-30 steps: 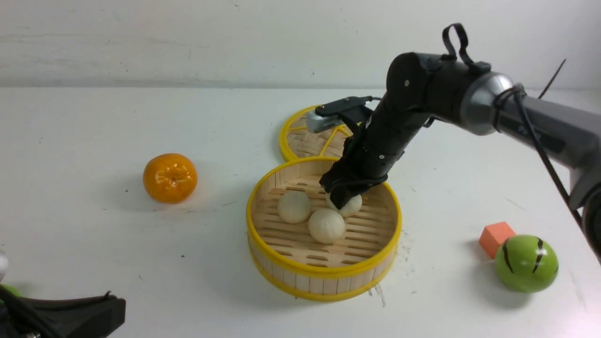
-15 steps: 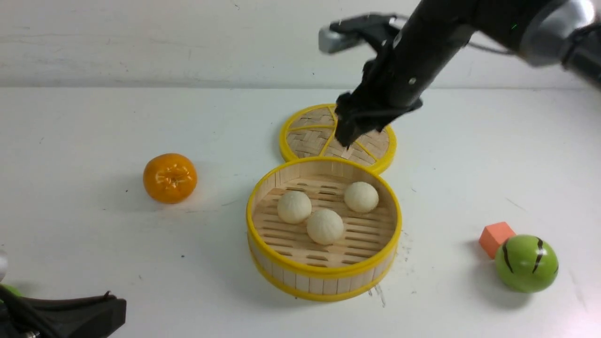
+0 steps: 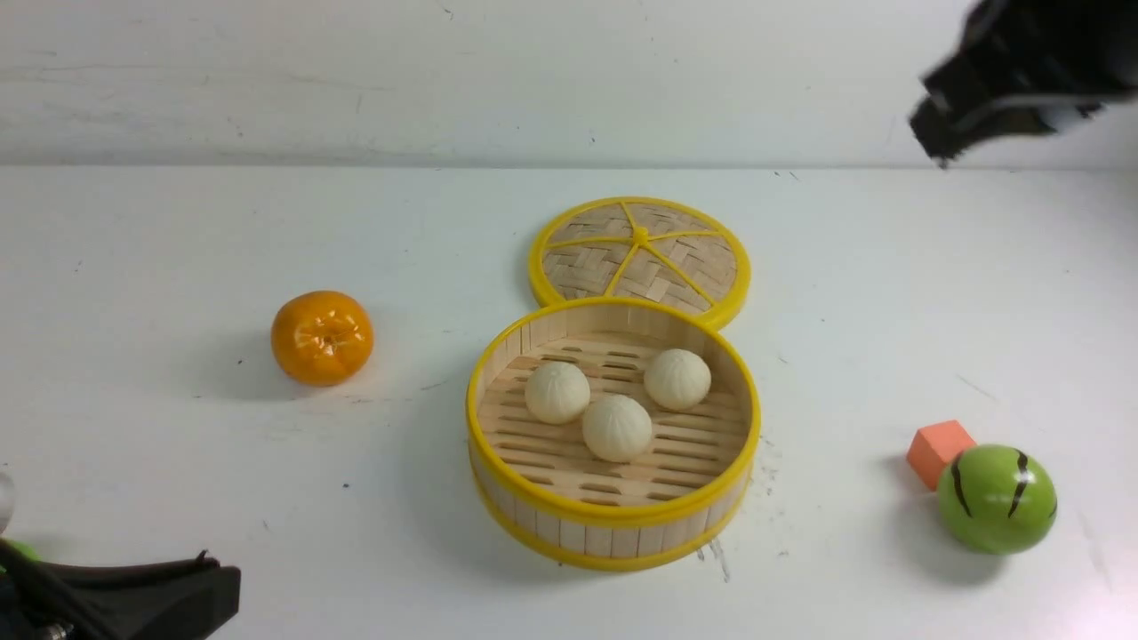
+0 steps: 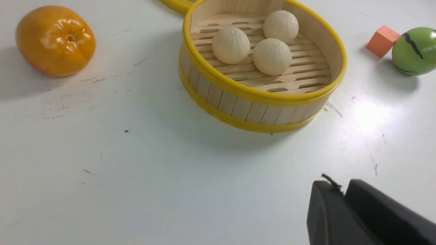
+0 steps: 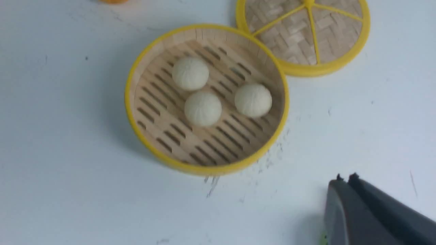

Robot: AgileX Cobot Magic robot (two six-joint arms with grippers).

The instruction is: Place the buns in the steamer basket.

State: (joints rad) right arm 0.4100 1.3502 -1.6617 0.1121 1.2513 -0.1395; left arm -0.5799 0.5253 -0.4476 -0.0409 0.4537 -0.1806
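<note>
We see a white table [image 3: 178,240] marked with faint scuffs and dark specks, backed by a pale wall [image 3: 356,80]. A glossy orange [image 3: 322,338] sits alone on its left part. Toward the far middle lies a flat round woven lid [image 3: 640,253] with yellow rim and spokes. On the right, a small orange-red cube [image 3: 939,450] rests just beside a green ball [image 3: 997,499] with dark stripes.

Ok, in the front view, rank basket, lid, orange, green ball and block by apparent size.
Largest first: basket, lid, then green ball and orange (too alike; ball sits nearer), block.
</note>
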